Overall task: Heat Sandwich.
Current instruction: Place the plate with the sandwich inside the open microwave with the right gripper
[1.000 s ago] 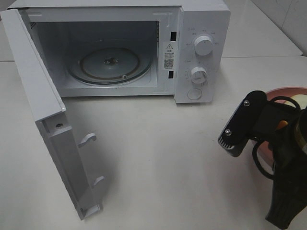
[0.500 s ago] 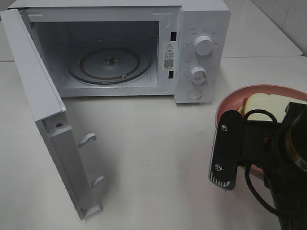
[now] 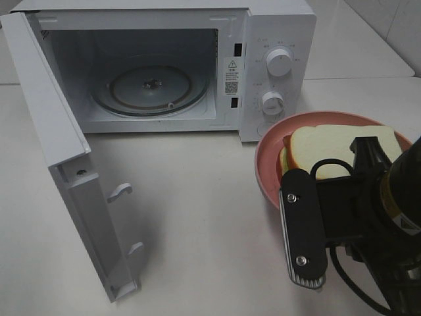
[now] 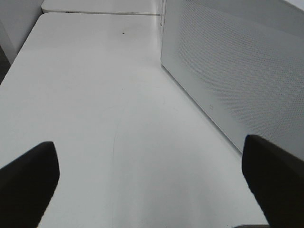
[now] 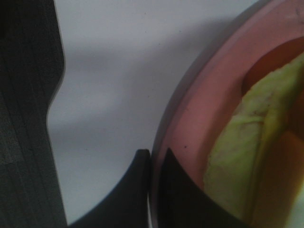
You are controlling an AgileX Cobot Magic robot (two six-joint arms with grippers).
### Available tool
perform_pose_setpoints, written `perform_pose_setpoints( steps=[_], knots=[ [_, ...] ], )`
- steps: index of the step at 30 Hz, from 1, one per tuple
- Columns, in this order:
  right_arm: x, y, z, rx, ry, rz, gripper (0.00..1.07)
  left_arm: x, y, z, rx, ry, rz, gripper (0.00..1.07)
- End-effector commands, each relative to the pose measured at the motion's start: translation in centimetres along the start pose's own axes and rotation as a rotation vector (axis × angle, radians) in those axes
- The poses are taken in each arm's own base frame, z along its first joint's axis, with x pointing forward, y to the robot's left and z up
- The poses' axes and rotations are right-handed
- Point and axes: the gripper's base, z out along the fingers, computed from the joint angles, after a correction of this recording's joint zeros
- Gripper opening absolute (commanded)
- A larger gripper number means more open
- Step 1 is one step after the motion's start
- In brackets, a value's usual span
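Note:
The sandwich (image 3: 329, 143), pale bread with green leafy filling, lies on a round pink plate (image 3: 268, 153) to the right of the microwave (image 3: 276, 39). My right gripper (image 5: 153, 187) is shut on the plate's rim, one finger on each side of it. The leafy filling (image 5: 237, 161) shows close by in the right wrist view. In the exterior view my right arm (image 3: 388, 217) and its black camera bracket hide the near side of the plate. My left gripper (image 4: 152, 190) is open and empty over bare table, beside the microwave's perforated side wall (image 4: 228, 71). It does not show in the exterior view.
The microwave door (image 3: 56, 145) stands open, swung out to the left front. The glass turntable (image 3: 150, 89) inside holds nothing. Two knobs (image 3: 279, 62) are on the right panel. White table (image 3: 197, 197) lies between the door and the plate.
My right arm has moved left with the plate and sandwich. More of the plate now shows, closer to the microwave's front. The microwave and door have not moved.

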Motion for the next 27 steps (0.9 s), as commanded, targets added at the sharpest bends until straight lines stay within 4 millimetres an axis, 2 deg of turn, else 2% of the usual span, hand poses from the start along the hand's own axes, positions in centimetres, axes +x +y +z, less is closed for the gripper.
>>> perform_pose_setpoints(
  steps=[1,9,17,22,26,27],
  knots=[
    [-0.04,-0.12,-0.09,0.025,-0.020,-0.076,0.00,0.17,-0.03,-0.25,0.000,-0.031,-0.001,0.99],
    [-0.39,-0.07,-0.10,0.027,-0.055,-0.270,0.00,0.17,-0.03,-0.25,0.000,-0.031,-0.001,0.99],
    [-0.64,-0.25,-0.12,0.051,-0.080,-0.297,0.01,0.17,-0.03,-0.25,0.000,-0.031,-0.001,0.99],
    [-0.85,-0.30,-0.15,0.058,-0.104,-0.254,0.01,0.17,-0.03,-0.25,0.000,-0.031,-0.001,0.99],
    [-0.98,-0.32,-0.16,0.065,-0.116,-0.299,0.00,0.17,-0.03,-0.25,0.000,-0.031,-0.001,0.99],
    [-0.99,-0.27,-0.15,0.060,-0.119,-0.355,0.00,0.17,-0.03,-0.25,0.000,-0.031,-0.001,0.99]
  ],
)
